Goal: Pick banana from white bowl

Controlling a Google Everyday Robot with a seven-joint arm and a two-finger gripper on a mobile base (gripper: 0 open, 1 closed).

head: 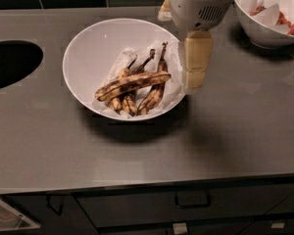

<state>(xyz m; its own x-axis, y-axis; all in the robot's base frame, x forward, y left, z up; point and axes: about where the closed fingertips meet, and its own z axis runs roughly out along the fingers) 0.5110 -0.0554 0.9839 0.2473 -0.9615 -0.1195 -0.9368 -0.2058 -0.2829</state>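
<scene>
Hanging just outside the white bowl's [88, 48] 3 o'clock rim, the gripper [195, 80] points down at the counter [235, 131] — it is open. The banana [132, 83] lies across the bowl's middle, roughly 9 to 3 o'clock, on crumpled paper [122, 60] atop shorter blackened bananas [154, 96] — apart from the gripper. A second bowl [264, 31] sits toward 2 o'clock.
</scene>
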